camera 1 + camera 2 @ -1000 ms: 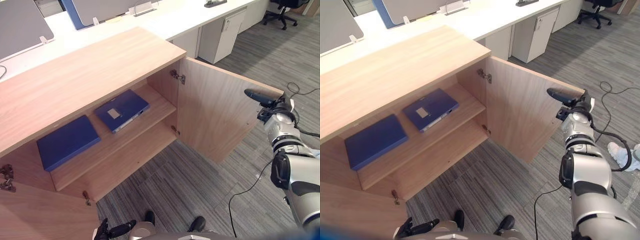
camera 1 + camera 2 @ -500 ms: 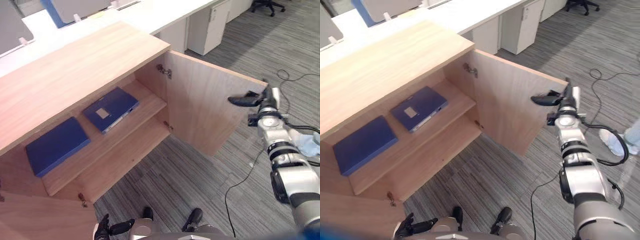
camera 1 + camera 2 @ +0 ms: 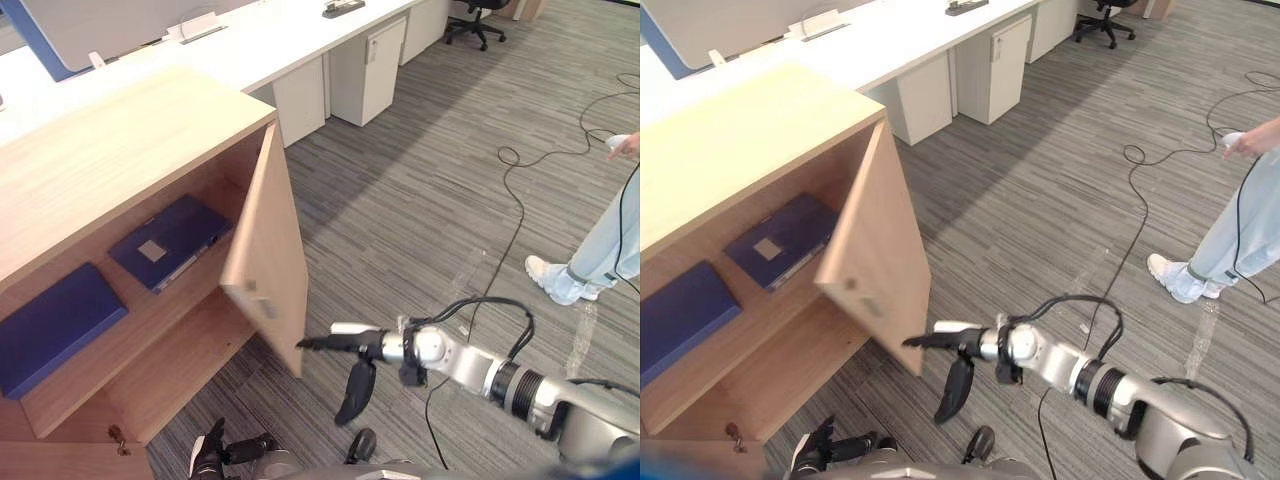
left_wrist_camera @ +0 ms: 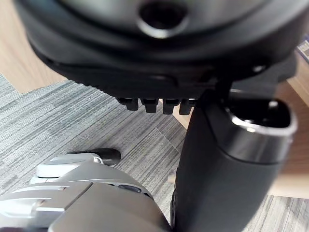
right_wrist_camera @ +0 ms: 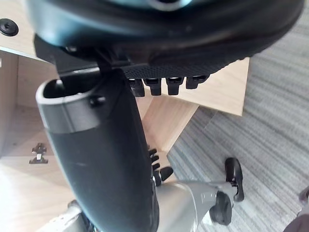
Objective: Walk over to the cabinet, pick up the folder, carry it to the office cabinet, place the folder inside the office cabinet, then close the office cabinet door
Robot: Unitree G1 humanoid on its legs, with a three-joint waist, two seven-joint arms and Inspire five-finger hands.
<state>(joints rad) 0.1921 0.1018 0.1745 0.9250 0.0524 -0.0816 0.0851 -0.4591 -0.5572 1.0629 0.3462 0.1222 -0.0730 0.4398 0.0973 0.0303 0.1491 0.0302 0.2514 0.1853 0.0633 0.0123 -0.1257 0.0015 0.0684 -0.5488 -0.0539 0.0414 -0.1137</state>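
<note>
With the folder (image 3: 170, 240) lying on the shelf (image 3: 195, 285) inside the office cabinet (image 3: 120, 150), I'm on the door-closing step: my right hand (image 3: 348, 345), fingers straight and thumb hanging, sits at the lower corner of the half-shut door (image 3: 268, 262), so next I'd push it flush.

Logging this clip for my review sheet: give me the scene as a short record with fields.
cabinet: wooden, door partly open
right folder: blue, flat on shelf
left folder: blue, flat on same shelf
right hand: open, straight fingers at door's lower outer edge; contact unclear
left hand: held in front of the body, well above the floor
person: standing on carpet at right
</note>
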